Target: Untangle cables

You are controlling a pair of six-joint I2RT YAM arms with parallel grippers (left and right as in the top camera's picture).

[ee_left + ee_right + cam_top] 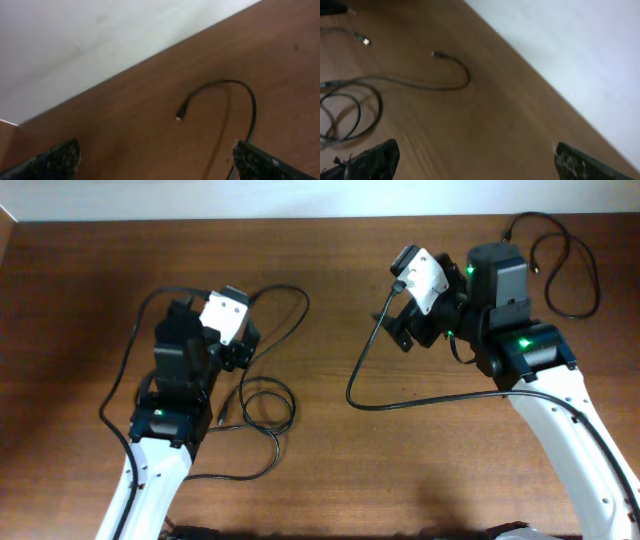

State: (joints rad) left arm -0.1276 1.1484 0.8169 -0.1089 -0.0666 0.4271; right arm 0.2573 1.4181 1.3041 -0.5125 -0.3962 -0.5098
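We begin at the left pincer (156, 164), which hovers tilted over the table (125, 140) with its jaws spread wide and nothing between them. We judge it is released because no cable has yet been chosen for a pull. Just ahead of it, the curved cable (240, 87) passes close by one finger (265, 162) and arcs round to a small plug end (179, 117). That plug lies free on the wood, apart from any other cord, but this cable still runs back into a tangle. Behind that pincer, down beside its arm, the coiled cable (266, 406) loops over itself. We think this is the piece that needs opening out, though we cannot tell whether it is one cord or two. The right pincer (477, 161) is likewise released and empty. It points across the table toward those same loops, probably so its camera can see them. Farthest off, behind the right pincer and well apart from it, a last cable (572, 270) lies alone near the table's back edge, seemingly laid aside.
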